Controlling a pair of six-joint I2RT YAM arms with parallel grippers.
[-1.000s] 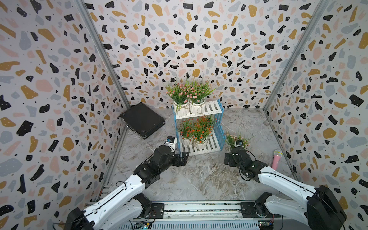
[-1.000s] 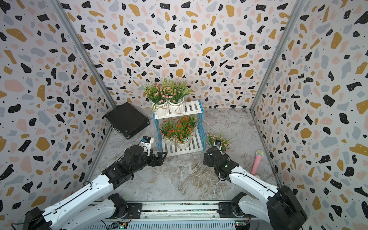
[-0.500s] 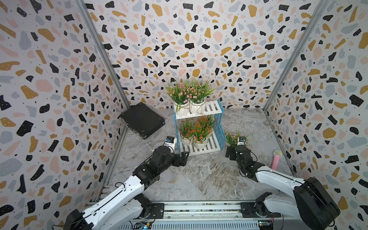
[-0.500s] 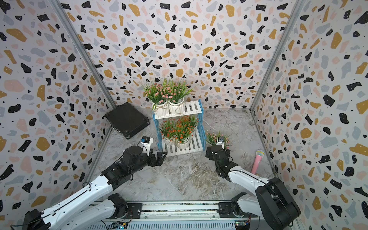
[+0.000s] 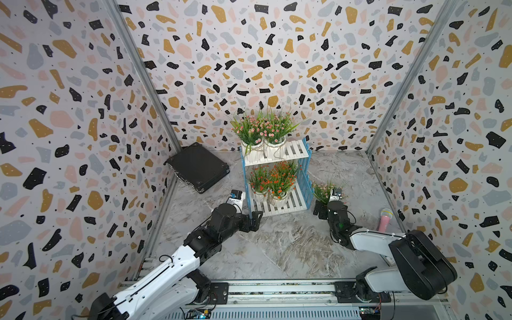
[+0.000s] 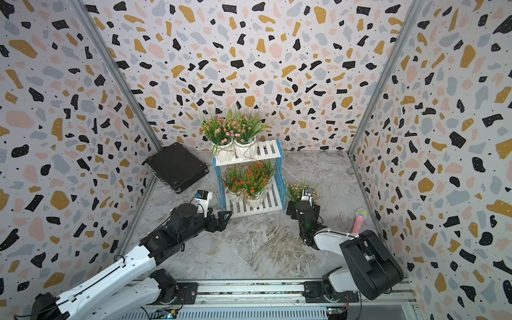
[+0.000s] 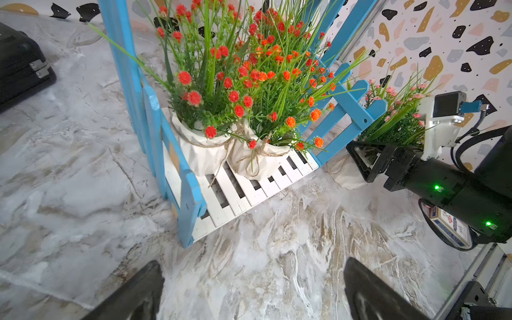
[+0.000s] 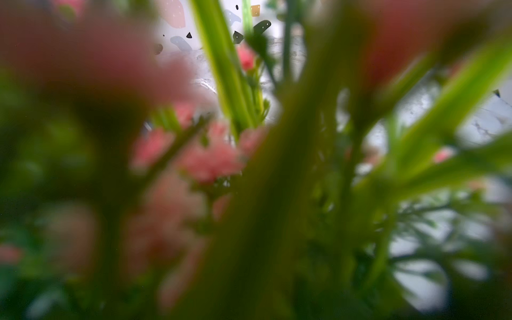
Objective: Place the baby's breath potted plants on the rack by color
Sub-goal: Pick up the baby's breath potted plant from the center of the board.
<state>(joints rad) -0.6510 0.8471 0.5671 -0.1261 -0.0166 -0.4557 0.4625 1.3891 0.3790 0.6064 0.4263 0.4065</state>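
On marbled tabletop (image 5: 277, 249), between terrazzo walls (image 5: 249, 55), the rack (image 5: 297, 148) holds pink plants (image 5: 263, 128) above, orange-red plants (image 5: 274, 177) below. Another pink plant (image 5: 322, 191) stands beside it, flanked by the wide-spread right gripper (image 5: 329, 205). The left gripper (image 5: 255, 221) gapes empty.

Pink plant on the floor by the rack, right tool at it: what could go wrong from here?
1. The right tool stands open near the rim of the pot, among the leaves; closing there may pinch stems, and the plant could slip.
2. The plant sits close to the rack; lifting may snag leaves on its blue side.
3. The right wrist view is all blurred leaves, so it gives no check on the grasp.
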